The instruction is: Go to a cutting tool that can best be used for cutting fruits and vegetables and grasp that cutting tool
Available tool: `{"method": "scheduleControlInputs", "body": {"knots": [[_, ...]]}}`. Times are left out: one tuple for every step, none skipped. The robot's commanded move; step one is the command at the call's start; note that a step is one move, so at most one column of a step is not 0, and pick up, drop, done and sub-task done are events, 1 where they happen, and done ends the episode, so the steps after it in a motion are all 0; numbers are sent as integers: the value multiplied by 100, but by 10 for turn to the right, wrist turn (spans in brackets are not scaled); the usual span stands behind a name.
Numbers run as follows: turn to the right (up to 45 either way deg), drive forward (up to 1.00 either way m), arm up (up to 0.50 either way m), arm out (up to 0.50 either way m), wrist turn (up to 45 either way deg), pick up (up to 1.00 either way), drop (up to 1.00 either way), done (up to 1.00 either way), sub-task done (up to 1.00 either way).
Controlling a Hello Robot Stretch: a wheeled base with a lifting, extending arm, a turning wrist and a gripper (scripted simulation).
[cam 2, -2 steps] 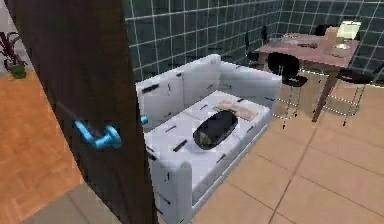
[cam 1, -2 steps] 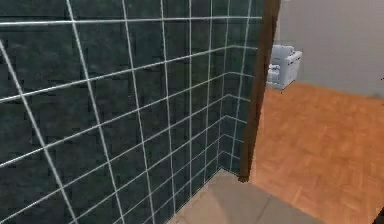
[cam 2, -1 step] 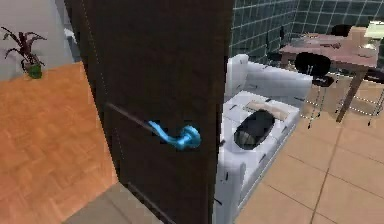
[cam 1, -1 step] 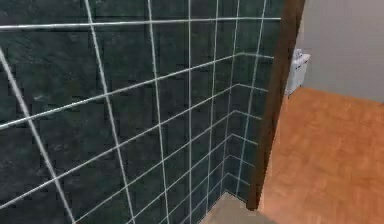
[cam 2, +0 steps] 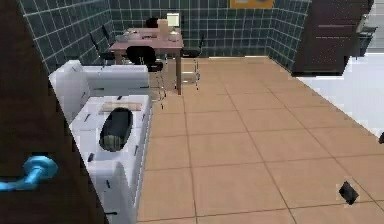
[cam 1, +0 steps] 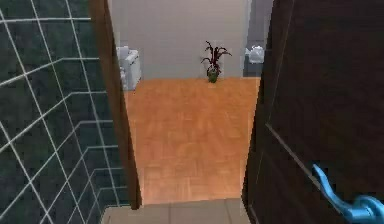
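Parked right at a doorway. Forward view, starting at the left: dark teal tiled wall (cam 1: 40,110), then a brown door frame (cam 1: 114,100) running top to bottom. Past the frame, orange wood floor (cam 1: 190,130) stretching off to a pale back wall (cam 1: 175,30). Some white blocky thing (cam 1: 128,66) poking out just behind the frame, too small to name. Potted plant (cam 1: 213,62) with dark reddish leaves standing on the floor against that back wall, then another pale thing (cam 1: 255,54) peeking out beside the dark door (cam 1: 320,100) at the right. Blue lever handle (cam 1: 350,200) low on that door.

Arm side view, left again: same sort of dark door edge (cam 2: 22,90) with a blue handle (cam 2: 25,175). Just beside it, a white sofa (cam 2: 112,135) with a dark oblong cushion on its seat, and the sofa's own arm (cam 2: 85,80) right behind it. Farther back, a dining table (cam 2: 150,42) with dark chairs (cam 2: 152,58) around it and a few small things on top, only blobs here. Tan tiled floor (cam 2: 240,130) across the middle, teal tiled wall (cam 2: 220,25) behind, orange picture (cam 2: 250,4) up on it. Dark shelving (cam 2: 335,35) at the right, and a small dark object (cam 2: 348,191) lying on the floor near the bottom right corner.

Can't tell the gripper's state from any of this, so no placing things off it. Can't tell where the cutting tool is either.
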Motion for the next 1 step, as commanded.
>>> {"method": "scheduleControlInputs", "body": {"knots": [[0, 100, 0, 0, 0, 0, 0, 0, 0]]}}
